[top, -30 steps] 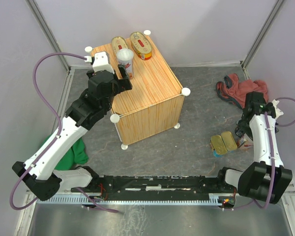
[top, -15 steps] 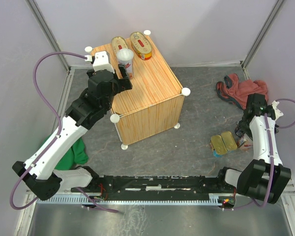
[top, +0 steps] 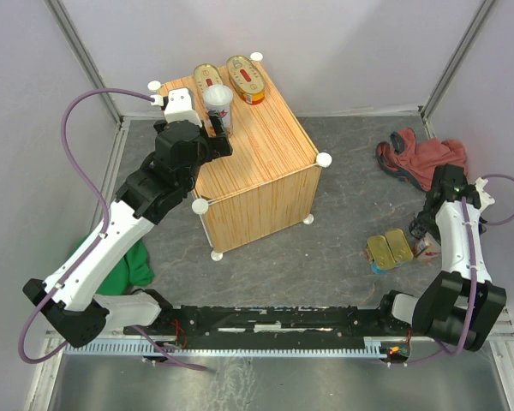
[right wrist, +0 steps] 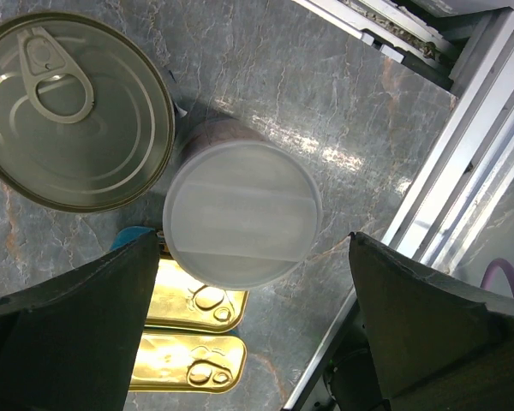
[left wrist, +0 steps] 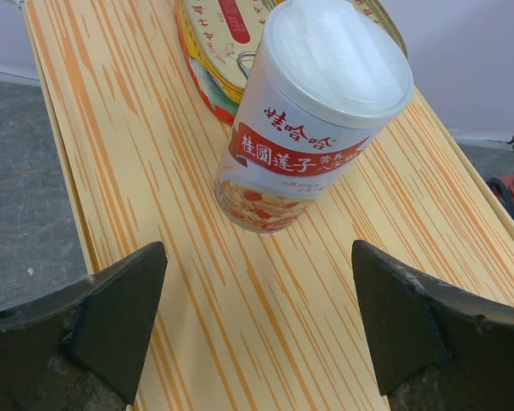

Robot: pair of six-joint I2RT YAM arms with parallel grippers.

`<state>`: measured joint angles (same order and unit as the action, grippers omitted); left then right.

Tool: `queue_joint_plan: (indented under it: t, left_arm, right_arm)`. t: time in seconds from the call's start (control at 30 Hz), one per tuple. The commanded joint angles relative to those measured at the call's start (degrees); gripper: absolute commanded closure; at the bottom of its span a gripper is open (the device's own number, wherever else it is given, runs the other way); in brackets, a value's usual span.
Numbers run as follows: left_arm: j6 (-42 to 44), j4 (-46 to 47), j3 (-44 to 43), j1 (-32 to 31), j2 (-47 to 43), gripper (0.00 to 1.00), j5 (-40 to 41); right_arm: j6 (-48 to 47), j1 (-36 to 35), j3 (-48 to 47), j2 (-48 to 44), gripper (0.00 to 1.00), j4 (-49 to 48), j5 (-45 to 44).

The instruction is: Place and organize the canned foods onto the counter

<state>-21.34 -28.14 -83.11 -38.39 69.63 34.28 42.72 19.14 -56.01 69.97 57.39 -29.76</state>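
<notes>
Hidden in the top view: the right arm partly covers the second white-lidded can (right wrist: 240,210) and the dark round tin (right wrist: 73,111); both show better in the right wrist view.
Cut off: the left wrist view crops the two oval gold tins (top: 245,79) at its upper edge, and the tall white-lidded can (left wrist: 313,111) blocks part of one. In the right wrist view the rectangular gold tins (top: 399,246) are partly under the second can and a gripper finger.
Hard to make out: the red labels on the oval tins carry writing too small to read. Whether the tall can touches the oval tin behind it cannot be told.
Writing: the tall can's red band reads 桂圆莲子, with 娃哈哈 on the white above it; the smaller characters curve out of sight.
Counter (top: 257,145): a light wood-grain box with white knobs, holding the tall can and both oval tins at its 11 o'clock end, the can at 6 o'clock of the tins.
Left gripper (left wrist: 257,274): fingers wide apart, nothing between them; the tall can stands upright just beyond the tips at 12 o'clock.
Right gripper (right wrist: 253,244): fingers spread wide over the second can, whose lid sits between them with a gap on each side; how high it hangs cannot be told.
Off the counter: the round tin, the second can and the rectangular tins cluster on the grey surface (top: 343,171) at 4 o'clock of the counter.
Cloths: the red cloth (top: 420,158) lies at 12 o'clock of that cluster; the green cloth (top: 133,265) is partly under the left arm.
</notes>
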Motion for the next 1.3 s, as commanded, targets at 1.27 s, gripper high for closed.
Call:
queue_joint_plan:
  t: [1.27]
  left_arm:
    - [1.49, 1.35, -1.87, -0.81, -1.8, 0.06, 1.05]
  right_arm:
    - [-3.2, 2.4, 1.18, 3.0, 0.38, -4.34, 4.6]
